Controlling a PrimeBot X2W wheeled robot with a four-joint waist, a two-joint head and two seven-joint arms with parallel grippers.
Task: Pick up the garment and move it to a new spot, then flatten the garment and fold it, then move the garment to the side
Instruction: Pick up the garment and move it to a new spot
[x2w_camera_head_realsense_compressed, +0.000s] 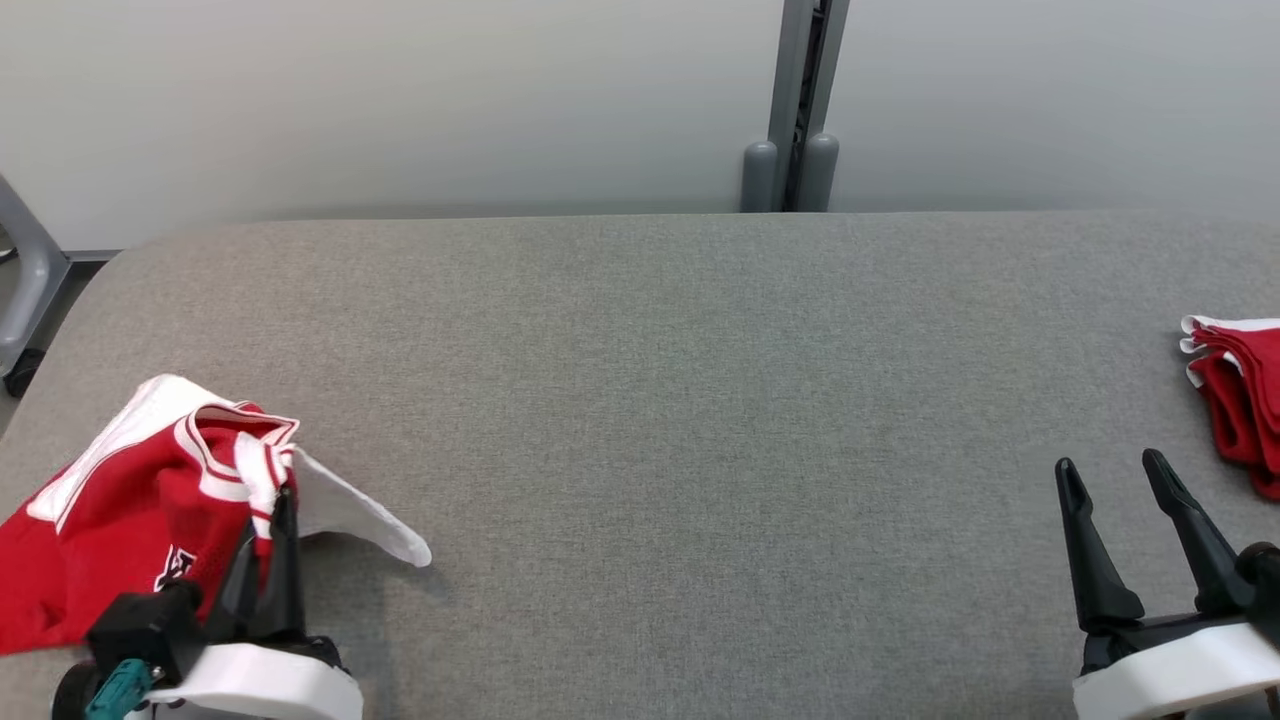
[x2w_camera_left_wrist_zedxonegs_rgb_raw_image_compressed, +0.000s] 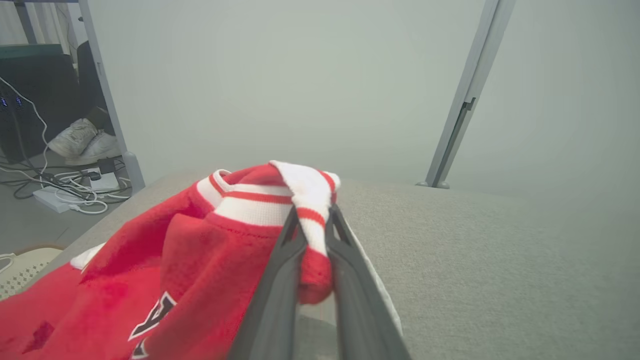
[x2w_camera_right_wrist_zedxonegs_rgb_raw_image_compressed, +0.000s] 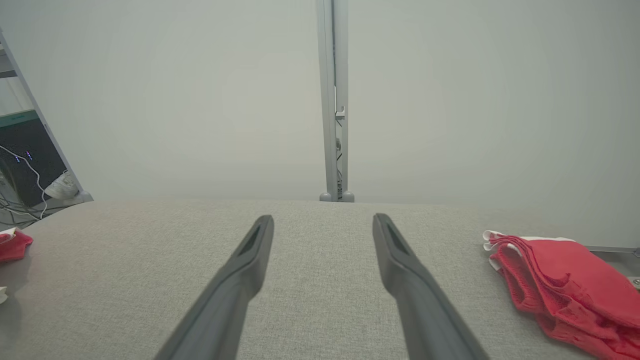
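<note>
The left gripper (x2w_camera_head_realsense_compressed: 284, 497) clamped the red-and-white knit jersey (x2w_camera_head_realsense_compressed: 110, 510) by its striped trim. The right gripper (x2w_camera_head_realsense_compressed: 1108, 467) gaped wide — empty.

Grey cloth-topped table (x2w_camera_head_realsense_compressed: 650, 400), backed by a pale wall (x2w_camera_head_realsense_compressed: 400, 100), with a grey upright post (x2w_camera_head_realsense_compressed: 800, 110) at the far edge. Folded red stack (x2w_camera_head_realsense_compressed: 1240, 400) lying at the table's right end. On the floor past the left end: white shoes (x2w_camera_left_wrist_zedxonegs_rgb_raw_image_compressed: 82, 142), tangled cables (x2w_camera_left_wrist_zedxonegs_rgb_raw_image_compressed: 30, 175), a white power strip (x2w_camera_left_wrist_zedxonegs_rgb_raw_image_compressed: 52, 199).

Left hand (x2w_camera_head_realsense_compressed: 283, 497), right hand (x2w_camera_head_realsense_compressed: 1108, 462): long dark tapered fingers (x2w_camera_head_realsense_compressed: 1092, 560), white curved wrist shells (x2w_camera_head_realsense_compressed: 1170, 668); teal connector (x2w_camera_head_realsense_compressed: 118, 690) at left wrist.
</note>
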